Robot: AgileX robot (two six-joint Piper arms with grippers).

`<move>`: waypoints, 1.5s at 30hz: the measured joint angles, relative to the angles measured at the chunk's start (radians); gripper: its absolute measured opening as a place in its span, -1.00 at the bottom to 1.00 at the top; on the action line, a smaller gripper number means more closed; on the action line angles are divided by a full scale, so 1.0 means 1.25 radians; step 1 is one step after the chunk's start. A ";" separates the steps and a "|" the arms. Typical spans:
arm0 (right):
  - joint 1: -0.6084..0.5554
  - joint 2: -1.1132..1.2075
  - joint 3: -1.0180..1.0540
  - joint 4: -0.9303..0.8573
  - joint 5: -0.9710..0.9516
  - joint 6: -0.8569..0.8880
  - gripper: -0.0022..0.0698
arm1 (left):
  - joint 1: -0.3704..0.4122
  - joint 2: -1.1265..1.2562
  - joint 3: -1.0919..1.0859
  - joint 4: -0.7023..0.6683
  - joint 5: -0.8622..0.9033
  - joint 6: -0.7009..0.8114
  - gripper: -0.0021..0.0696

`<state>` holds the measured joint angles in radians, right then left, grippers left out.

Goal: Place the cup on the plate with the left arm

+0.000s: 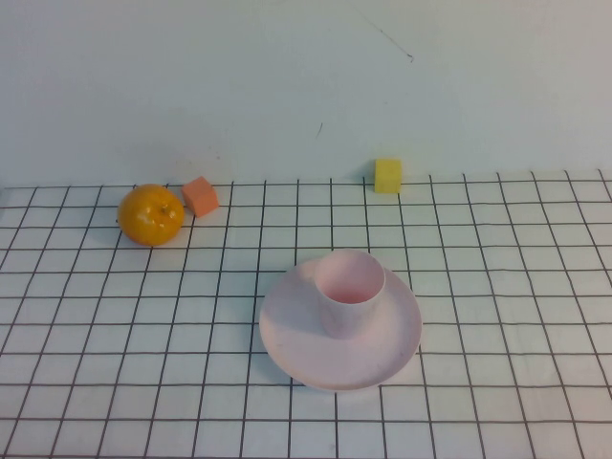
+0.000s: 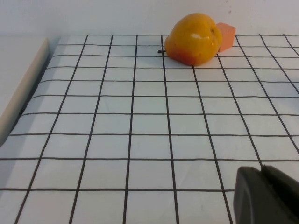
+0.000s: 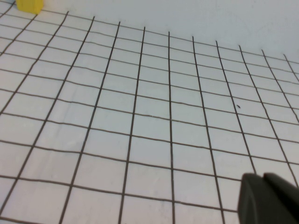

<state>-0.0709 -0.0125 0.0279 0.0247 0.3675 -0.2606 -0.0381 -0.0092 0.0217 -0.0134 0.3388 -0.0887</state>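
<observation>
Already cup [image 1: 350,289] upright on plate [image 1: 287,330], left hand [image 2: 266,196] closed, well apart, right hand [image 3: 268,198] parked.

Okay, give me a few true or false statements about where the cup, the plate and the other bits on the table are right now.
1. The cup stands upright on the plate. True.
2. The orange fruit sits on the plate. False: it rests on the gridded table, beside the orange cube.
3. The yellow cube is inside the cup. False: it sits near the table's far edge.
4. The left hand is shut and empty. True.
5. The right hand grips the cup. False: it is shut over bare table.
</observation>
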 joint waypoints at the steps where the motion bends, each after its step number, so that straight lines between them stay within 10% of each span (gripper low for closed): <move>1: 0.000 0.000 0.000 0.000 0.000 0.000 -0.95 | 0.000 0.000 0.000 0.000 0.000 0.001 -0.95; 45: 0.000 0.000 0.000 0.000 0.000 0.000 -0.95 | 0.032 0.000 0.000 -0.036 0.001 0.056 -0.95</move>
<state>-0.0709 -0.0125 0.0279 0.0247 0.3675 -0.2606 0.0015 -0.0092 0.0217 -0.0579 0.3405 -0.0185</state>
